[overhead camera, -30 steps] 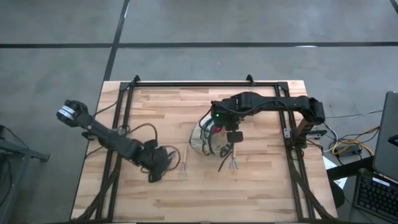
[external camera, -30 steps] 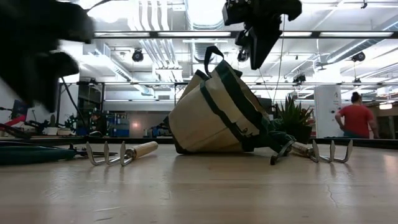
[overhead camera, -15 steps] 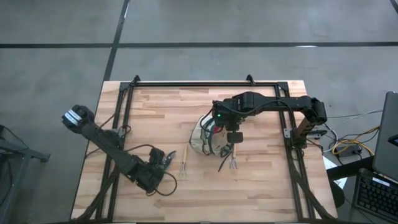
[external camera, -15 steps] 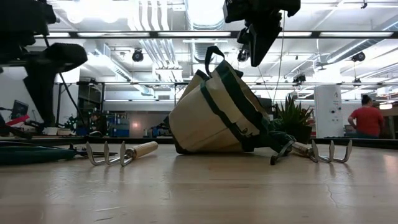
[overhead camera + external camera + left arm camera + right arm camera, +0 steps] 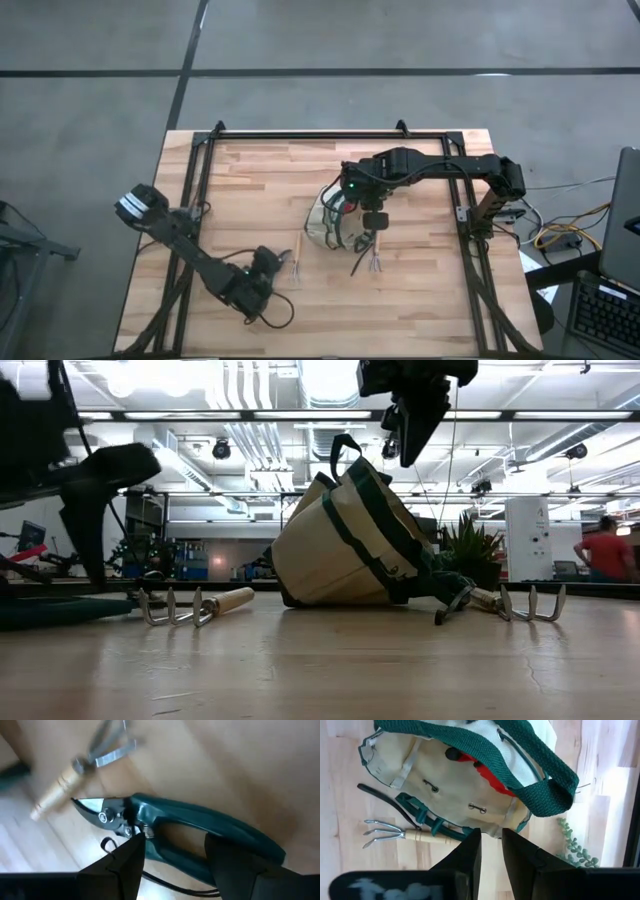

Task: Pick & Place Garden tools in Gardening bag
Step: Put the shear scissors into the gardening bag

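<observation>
Butcher-block table (image 5: 420, 300) under left fingers (image 5: 127, 865) spread above shears (image 5: 200, 822); right fingers (image 5: 470, 855) nearly closed, empty.

So the left claw (image 5: 172, 857) hangs spread wide over green-handled metal pruning shears (image 5: 170, 822) lying on the wooden table (image 5: 240, 765). A wooden-handled metal-tined rake (image 5: 75, 772) sits just beside the blades.

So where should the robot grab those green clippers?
Probably across the two green handles of the clippers, coming down from above. They lie flat on the table, handles side by side, and the left gripper hovers open right over them; the blades look too thin to hold well.
</observation>
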You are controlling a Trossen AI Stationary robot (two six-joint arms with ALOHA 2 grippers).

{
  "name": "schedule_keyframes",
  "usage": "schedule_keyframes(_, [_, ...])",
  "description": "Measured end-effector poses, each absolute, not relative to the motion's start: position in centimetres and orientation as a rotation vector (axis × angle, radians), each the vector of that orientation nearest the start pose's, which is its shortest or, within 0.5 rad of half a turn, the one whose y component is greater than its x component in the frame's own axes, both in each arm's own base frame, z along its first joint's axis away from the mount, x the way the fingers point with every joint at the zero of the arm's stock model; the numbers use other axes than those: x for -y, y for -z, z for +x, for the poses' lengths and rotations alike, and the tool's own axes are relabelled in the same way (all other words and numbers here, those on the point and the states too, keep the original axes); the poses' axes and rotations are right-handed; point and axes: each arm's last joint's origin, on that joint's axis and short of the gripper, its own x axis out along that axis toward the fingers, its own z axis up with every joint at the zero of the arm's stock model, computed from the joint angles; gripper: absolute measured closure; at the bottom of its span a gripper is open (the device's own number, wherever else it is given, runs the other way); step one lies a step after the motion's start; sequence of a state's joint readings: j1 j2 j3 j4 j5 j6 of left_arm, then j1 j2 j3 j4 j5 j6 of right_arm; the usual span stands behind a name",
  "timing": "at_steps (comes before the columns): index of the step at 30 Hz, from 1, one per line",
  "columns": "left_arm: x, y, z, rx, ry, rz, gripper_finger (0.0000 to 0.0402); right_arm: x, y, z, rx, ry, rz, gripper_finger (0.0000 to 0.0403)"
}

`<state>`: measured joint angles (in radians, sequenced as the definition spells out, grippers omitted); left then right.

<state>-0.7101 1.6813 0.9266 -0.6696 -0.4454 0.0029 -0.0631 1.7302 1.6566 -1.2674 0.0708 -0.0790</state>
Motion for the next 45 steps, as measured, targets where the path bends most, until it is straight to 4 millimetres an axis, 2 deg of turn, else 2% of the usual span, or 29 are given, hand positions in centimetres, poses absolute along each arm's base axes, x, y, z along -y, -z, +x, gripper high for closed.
schedule_keyframes(4, [18.1, -15.8, 23.2, -1.148, 0.196, 0.683, 0.0191, 2.3, -31.2, 33.2, -1.341, 0.059, -0.073, 0.0336])
schedule_keyframes(7, [18.0, -15.7, 23.7, -1.122, 0.079, 0.472, 0.0191, 2.3, -31.2, 33.3, -1.336, 0.062, -0.071, 0.0342])
schedule_keyframes(10, [17.2, -15.6, 24.2, -1.141, -0.074, 0.236, 0.0193, 2.3, -31.0, 33.3, -1.333, 0.062, -0.071, 0.0346])
schedule_keyframes(15, [15.9, -14.9, 25.1, -1.202, -0.201, -0.037, 0.0209, 2.3, -30.7, 33.4, -1.338, 0.061, -0.073, 0.0351])
schedule_keyframes(19, [14.8, -14.6, 25.7, -1.239, -0.349, -0.357, 0.023, 2.3, -30.3, 33.3, -1.352, 0.061, -0.071, 0.0348])
schedule_keyframes(22, [14.4, -14.7, 25.8, -1.254, -0.41, -0.484, 0.0249, 2.3, -30.1, 33.2, -1.36, 0.06, -0.071, 0.0346])
schedule_keyframes(28, [14.0, -15.1, 24.9, -1.322, -0.457, -0.503, 0.0302, 2.3, -29.8, 33.2, -1.364, 0.06, -0.07, 0.0351])
schedule_keyframes(32, [14.2, -15.2, 24.6, -1.357, -0.366, -0.406, 0.0336, 2.3, -29.8, 33.2, -1.363, 0.06, -0.07, 0.0355])
schedule_keyframes(40, [14.3, -15.1, 24.4, -1.384, -0.336, -0.376, 0.0328, 2.3, -29.8, 33.2, -1.365, 0.062, -0.076, 0.0355])
schedule_keyframes(45, [14.0, -15.2, 24.2, -1.35, -0.412, -0.369, 0.0352, 2.3, -30.1, 32.9, -1.372, 0.072, -0.068, 0.0359])
